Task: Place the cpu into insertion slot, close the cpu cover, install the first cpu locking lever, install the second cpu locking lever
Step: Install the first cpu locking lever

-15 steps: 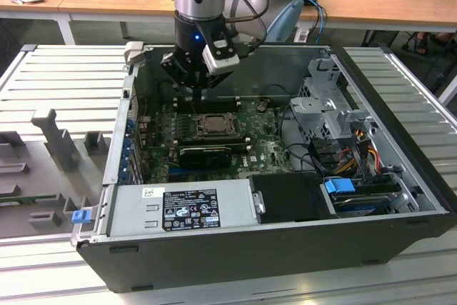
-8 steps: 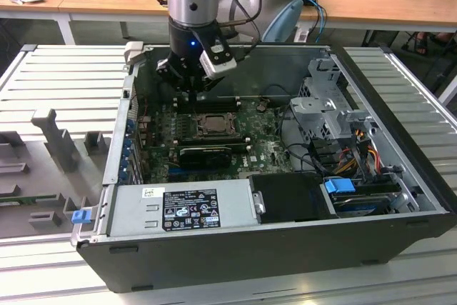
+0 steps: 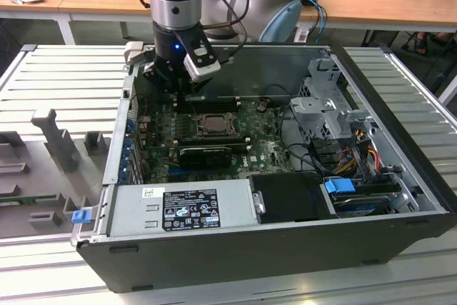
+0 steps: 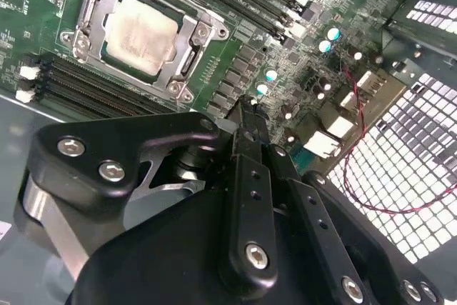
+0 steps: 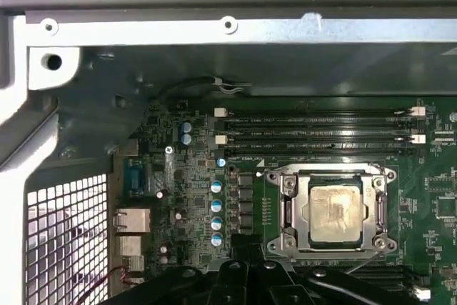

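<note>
First wrist view | one cpu [image 5: 333,210] | one cpu cover [image 5: 289,212]

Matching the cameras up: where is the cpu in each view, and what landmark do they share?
Exterior view: the cpu lies on the motherboard, in the exterior view's left half.
First wrist view: the cpu lies beside the long black memory slots.
Second wrist view: the cpu, memory slots alongside.
Shared landmark: the cpu cover framing it.
</note>
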